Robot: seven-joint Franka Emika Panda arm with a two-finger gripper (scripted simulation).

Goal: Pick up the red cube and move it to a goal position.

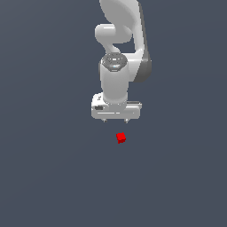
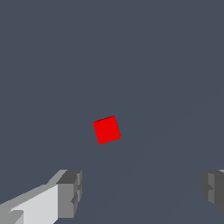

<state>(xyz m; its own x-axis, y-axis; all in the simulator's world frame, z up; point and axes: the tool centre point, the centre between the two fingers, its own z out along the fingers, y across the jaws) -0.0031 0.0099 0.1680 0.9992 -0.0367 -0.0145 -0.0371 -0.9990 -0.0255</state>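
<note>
Gripper [image 1: 115,120] spread wide, holding nothing, fingertips [image 2: 70,192] well apart in the wrist view. Red cube [image 1: 121,138] on the dark grey floor [image 1: 48,168], just nearer than the gripper, slightly toward the exterior view's right, untouched, turned askew.

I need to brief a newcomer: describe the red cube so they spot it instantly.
Find the white robot arm over the plain dark grey floor. Just below its open tool lies the red cube, untouched. It is the only coloured thing there, tiny and bright red.
</note>
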